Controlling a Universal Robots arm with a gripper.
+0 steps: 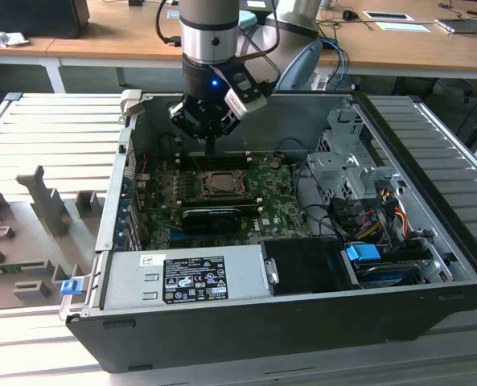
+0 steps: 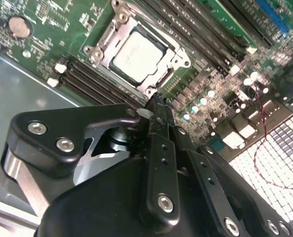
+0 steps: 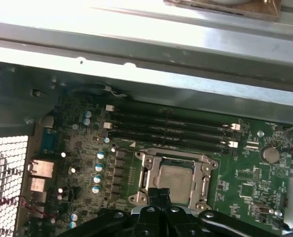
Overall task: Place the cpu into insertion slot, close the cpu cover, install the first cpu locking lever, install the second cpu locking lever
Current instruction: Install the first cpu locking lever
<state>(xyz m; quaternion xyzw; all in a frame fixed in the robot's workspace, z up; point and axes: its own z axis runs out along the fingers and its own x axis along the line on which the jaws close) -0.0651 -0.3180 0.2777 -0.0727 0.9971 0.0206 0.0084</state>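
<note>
The cpu lies flat in its socket on the green motherboard, a pale square also seen in the exterior view and the second wrist view. The cpu cover, a silver frame, lies down around the chip. My gripper hangs just above the socket's edge nearest the memory slots, shut with nothing between its black fingertips. In the second wrist view the gripper's tip ends right at the frame's lower corner. I cannot make out the locking levers.
The motherboard sits inside an open computer case with metal walls all round. Black memory slots run beside the socket. A black card, a power supply and a drive cage with cables fill the case's other parts.
</note>
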